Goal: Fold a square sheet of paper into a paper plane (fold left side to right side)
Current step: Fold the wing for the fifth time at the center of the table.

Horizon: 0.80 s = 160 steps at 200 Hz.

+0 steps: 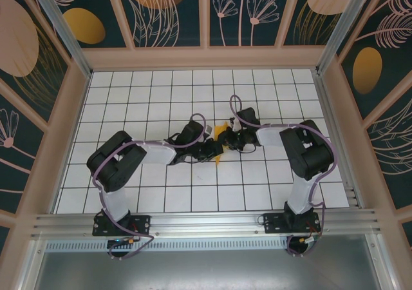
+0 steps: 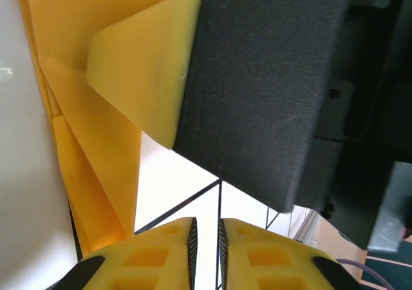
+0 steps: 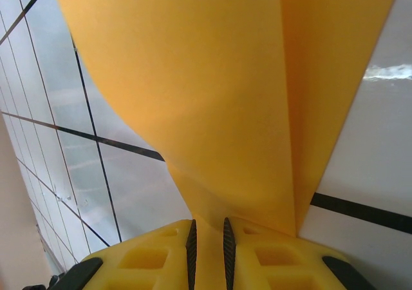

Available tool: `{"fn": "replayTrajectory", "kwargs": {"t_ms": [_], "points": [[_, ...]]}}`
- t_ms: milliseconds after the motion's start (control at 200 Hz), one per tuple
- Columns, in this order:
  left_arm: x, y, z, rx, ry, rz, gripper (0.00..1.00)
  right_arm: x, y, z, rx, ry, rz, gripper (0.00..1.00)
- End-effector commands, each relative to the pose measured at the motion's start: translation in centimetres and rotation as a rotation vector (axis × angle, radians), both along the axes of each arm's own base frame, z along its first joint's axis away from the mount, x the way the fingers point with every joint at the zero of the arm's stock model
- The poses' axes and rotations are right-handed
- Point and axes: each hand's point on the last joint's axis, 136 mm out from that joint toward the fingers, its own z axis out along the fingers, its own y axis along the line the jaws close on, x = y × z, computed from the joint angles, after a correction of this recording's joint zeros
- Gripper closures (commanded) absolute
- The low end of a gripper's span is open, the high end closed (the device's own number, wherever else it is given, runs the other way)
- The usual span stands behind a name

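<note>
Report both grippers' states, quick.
Left gripper: nearly closed, empty.
Right gripper: closed on the paper.

Robotics lab test cell. Evidence: left arm and right arm bolted side by side to an aluminium rail at the near edge of a white grid-tiled table; purple cabling looped along both; enclosure of framed wall panels printed with leaves and orange ovals; metal corner posts.

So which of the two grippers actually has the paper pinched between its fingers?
The right gripper: the folded orange-yellow paper runs down between its fingers. Table grid shows through the left gripper's narrow gap.
</note>
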Motion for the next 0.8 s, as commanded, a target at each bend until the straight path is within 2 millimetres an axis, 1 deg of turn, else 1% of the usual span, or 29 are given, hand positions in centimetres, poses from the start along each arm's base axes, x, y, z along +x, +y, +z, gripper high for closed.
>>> {"fn": "replayTrajectory", "kwargs": {"t_ms": [0, 120, 320, 510, 671, 796], "points": [[-0.3, -0.2, -1.0, 0.044, 0.036, -0.013, 0.80, -1.5, -1.2, -3.9, -0.109, 0.089, -0.022, 0.77], [-0.6, 0.3, -2.4, 0.092, 0.067, -0.011, 0.79, -1.5, -1.2, -3.9, -0.111, 0.086, -0.021, 0.77], [-0.4, 0.9, -3.4, 0.151, 0.070, 0.000, 0.80, -1.4, -1.2, -3.7, -0.110, 0.080, -0.023, 0.77], [-0.8, 1.5, -4.8, 0.194, 0.096, 0.003, 0.81, -1.3, -1.2, -3.5, -0.113, 0.070, -0.024, 0.77], [-1.2, 2.0, -5.8, 0.228, 0.117, -0.005, 0.81, -0.7, -0.9, -2.8, -0.095, 0.043, -0.018, 0.77], [-1.8, 2.7, -6.8, 0.260, 0.144, -0.005, 0.82, 0.0, -1.0, -2.2, -0.104, 0.018, -0.019, 0.76]]}}
